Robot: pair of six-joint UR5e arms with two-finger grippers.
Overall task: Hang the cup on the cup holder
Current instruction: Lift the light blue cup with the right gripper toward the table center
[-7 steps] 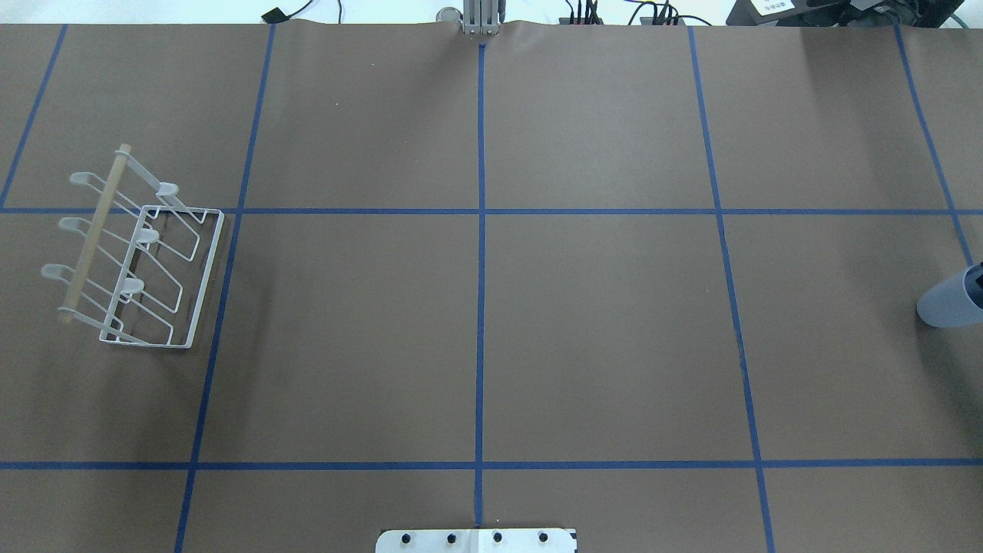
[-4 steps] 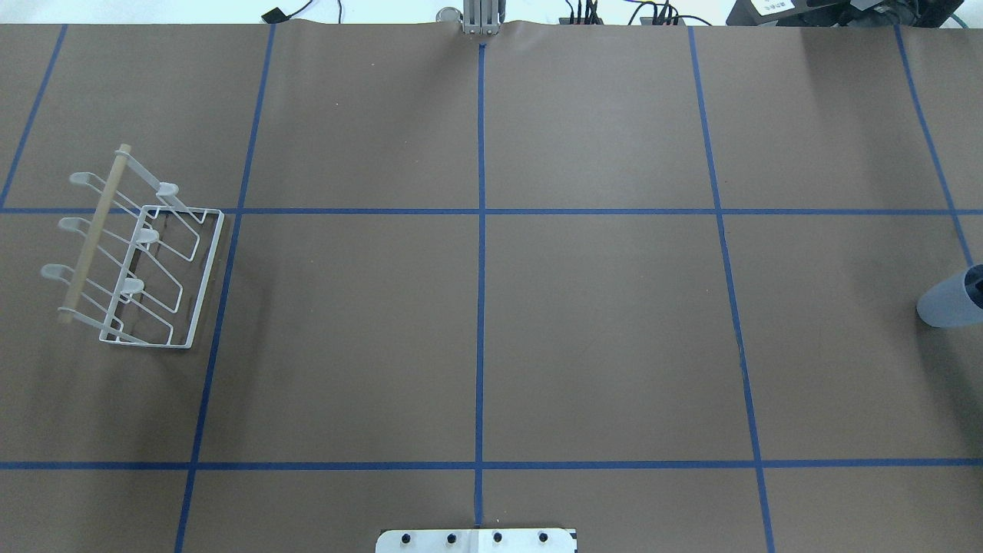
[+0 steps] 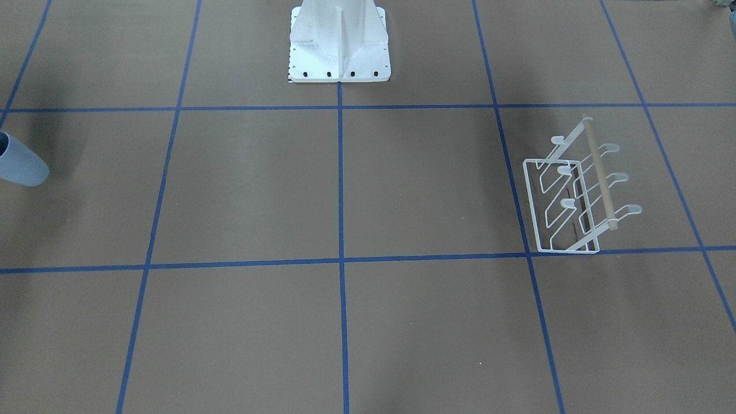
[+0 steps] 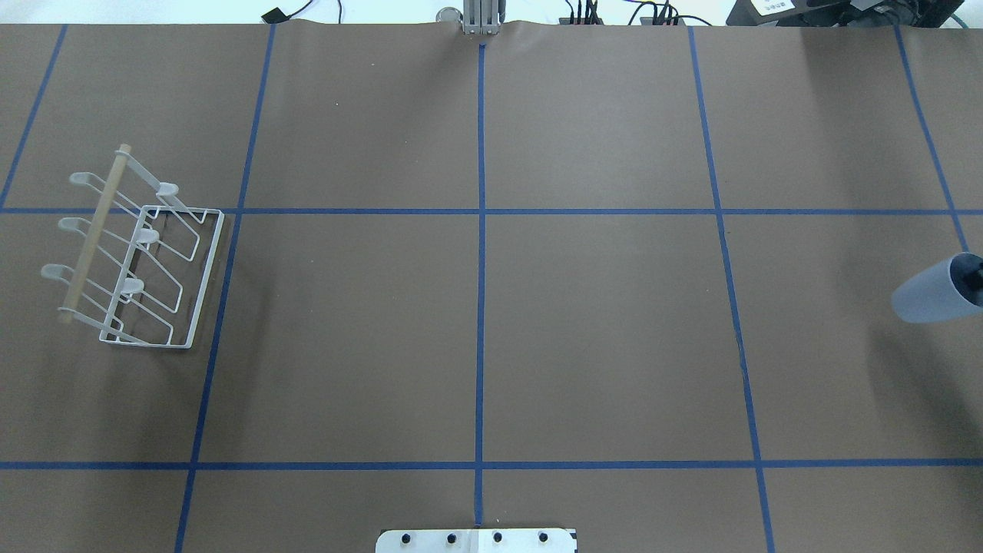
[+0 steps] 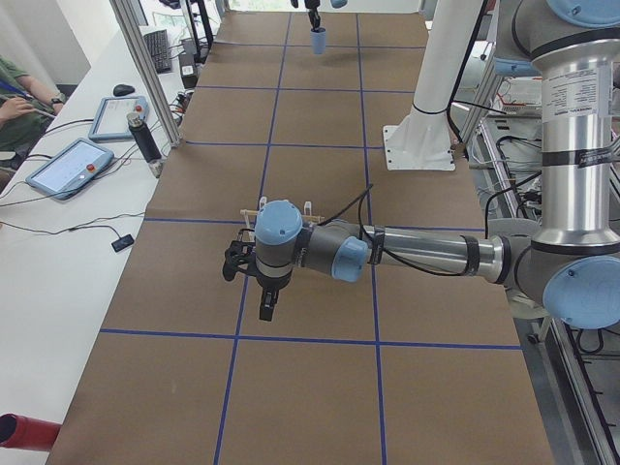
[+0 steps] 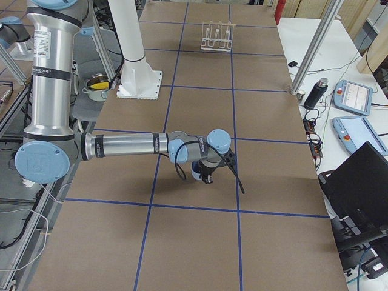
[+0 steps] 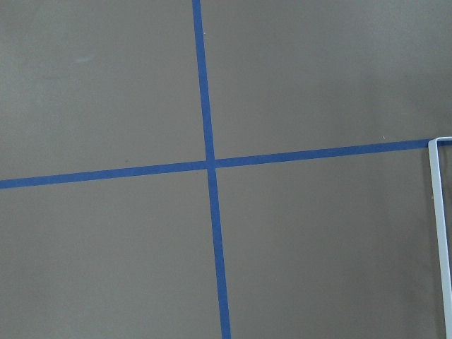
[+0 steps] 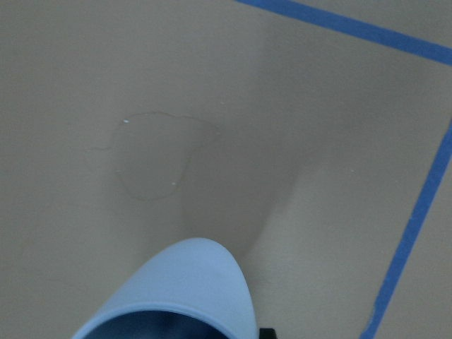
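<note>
The pale blue-grey cup point(image 4: 929, 298) hangs tilted at the table's right edge, mouth toward the edge. My right gripper point(image 4: 976, 278) is shut on its rim, one dark finger inside the mouth. The cup also shows in the front view point(image 3: 20, 167), in the right wrist view point(image 8: 180, 293) and far off in the left side view point(image 5: 318, 40). The white wire cup holder point(image 4: 134, 257) with its wooden rod stands at the far left, empty; it shows in the front view point(image 3: 575, 195) too. My left gripper point(image 5: 249, 281) hovers near the rack; I cannot tell if it is open.
The white bolted pedestal point(image 3: 339, 54) stands at the robot's side of the table's middle. Blue tape lines cross the brown table. The rack's base frame edge point(image 7: 442, 233) shows in the left wrist view. Tablets point(image 5: 73, 165) and cables lie on the operators' bench.
The cup has moved left, farther into the overhead view, and now tilts more, with its mouth showing. The rack has not moved.
</note>
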